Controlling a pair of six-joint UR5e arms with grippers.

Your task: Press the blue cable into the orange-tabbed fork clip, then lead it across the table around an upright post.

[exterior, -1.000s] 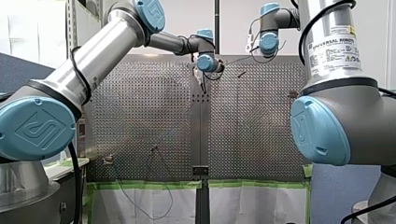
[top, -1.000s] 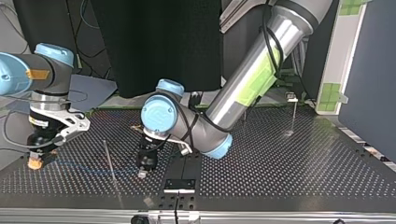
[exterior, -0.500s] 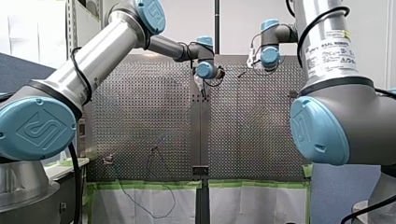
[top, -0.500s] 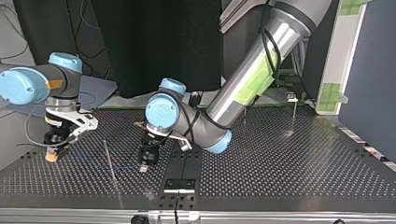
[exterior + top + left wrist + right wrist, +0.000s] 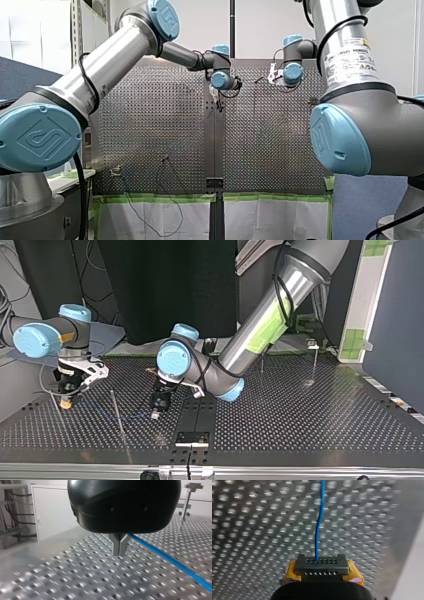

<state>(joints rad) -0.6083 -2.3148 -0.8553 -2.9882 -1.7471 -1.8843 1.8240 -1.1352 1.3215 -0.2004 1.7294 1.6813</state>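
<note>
The blue cable (image 5: 319,530) comes out of a black block with holes between my right gripper's (image 5: 322,566) yellow pads (image 5: 354,574), and runs ahead over the perforated table (image 5: 249,530). In the top view my right gripper (image 5: 65,401) stands low at the left. My left gripper (image 5: 156,415) stands near the middle, tips almost on the plate. A thin upright post (image 5: 118,412) rises between them. In the left wrist view the metal fingers (image 5: 117,546) are shut, and the cable (image 5: 170,560) leaves from beside them. I cannot make out an orange-tabbed clip.
Two more upright posts (image 5: 314,360) (image 5: 261,362) stand toward the top view's back right. A black bracket (image 5: 191,437) sits at the near edge in the middle. In the front view a thin dark wire (image 5: 150,220) hangs over the table's taped near edge.
My right gripper has moved toward the top view's middle and a little farther from that camera, carrying the cable. My left gripper has shifted only slightly.
</note>
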